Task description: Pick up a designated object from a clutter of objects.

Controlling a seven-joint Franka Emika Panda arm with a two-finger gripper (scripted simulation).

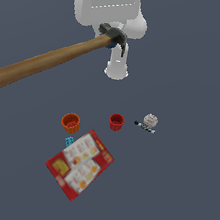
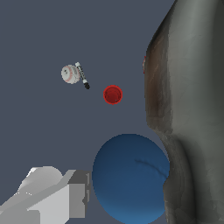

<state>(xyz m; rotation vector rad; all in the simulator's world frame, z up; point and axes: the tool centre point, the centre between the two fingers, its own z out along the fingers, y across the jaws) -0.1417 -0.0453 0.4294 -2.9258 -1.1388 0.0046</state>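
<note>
The hammer [image 1: 54, 59] hangs well above the floor, its long light-brown handle slanting down toward the exterior view's left. My gripper [image 1: 113, 37] is shut on it right at the dark metal head [image 1: 117, 34]. In the wrist view the head [image 2: 188, 109] fills one side of the picture, and one grey finger [image 2: 57, 197] shows beside it. A blue sphere [image 2: 131, 177] sits against the head between the fingers. A sliver of that blue sphere [image 1: 111, 45] shows under the head in the exterior view.
Below on the floor lie an orange cup [image 1: 71, 122], a red cup [image 1: 116, 121], a white ball [image 1: 151, 120], a black marker [image 1: 144, 127], a small blue item [image 1: 69, 141] and the flat red-and-white box [image 1: 79, 164]. The arm's white base [image 1: 116, 67] stands behind them.
</note>
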